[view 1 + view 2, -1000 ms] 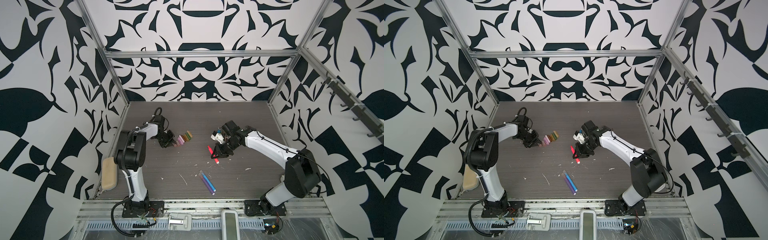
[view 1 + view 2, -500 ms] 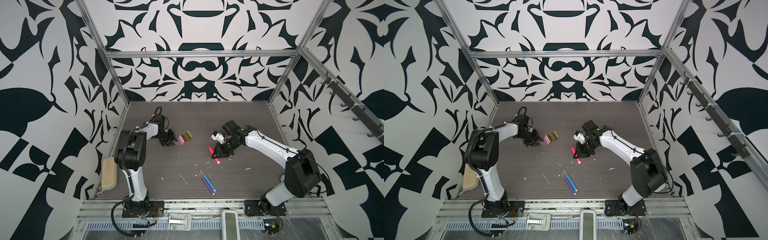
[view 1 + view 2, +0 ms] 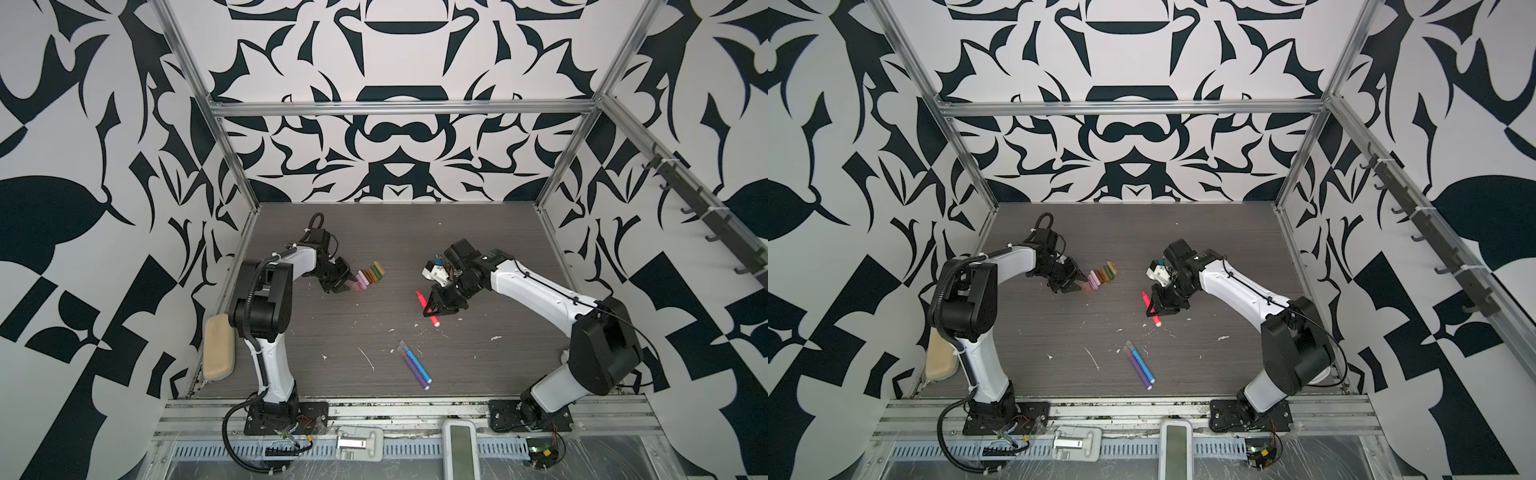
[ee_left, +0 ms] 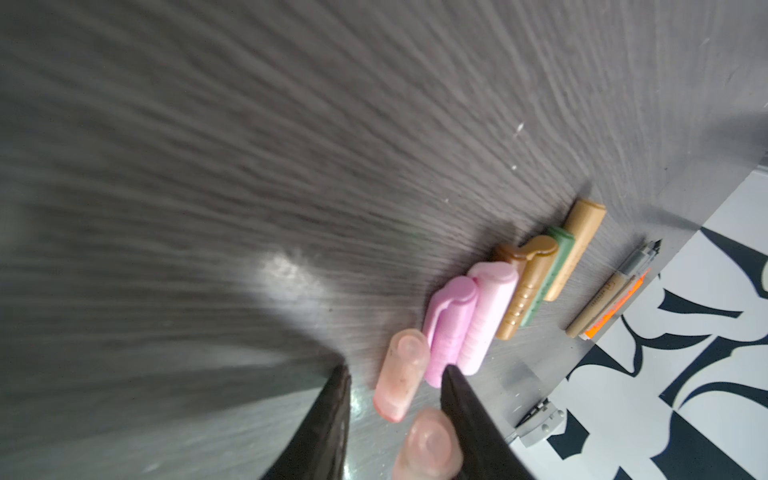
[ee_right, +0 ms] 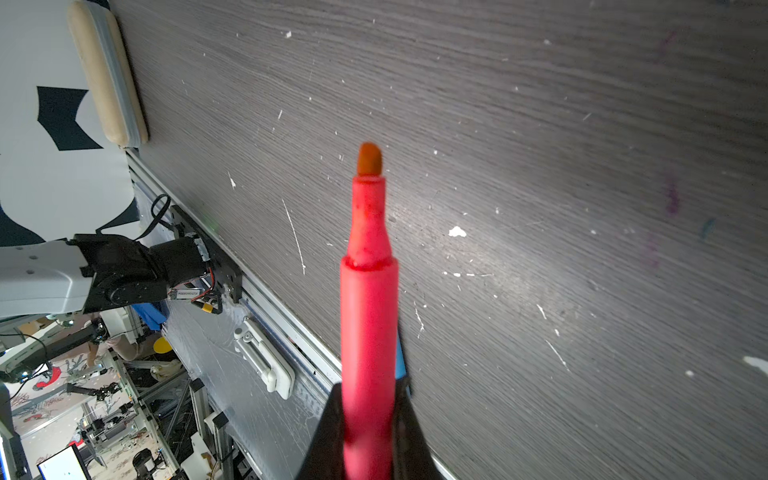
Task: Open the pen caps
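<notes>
The right claw (image 3: 432,311) clenches the red pen (image 5: 368,316), tip bare. The left claw (image 3: 340,288) stands released around a pale pink cap (image 4: 428,449), seemingly adding it to the pen caps (image 4: 490,299) rowed on the worktop (image 3: 478,365).

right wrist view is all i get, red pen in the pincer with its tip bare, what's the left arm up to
Observer: The left pincer is open at the pink end of a row of pen caps. A pale pink cap lies between its jaws, not gripped.
Operator: ok, any other pens out there
Observer: Yes. A blue pen and a purple pen lie side by side on the table, nearer the front edge than your red pen. I cannot tell whether they are capped.
</notes>
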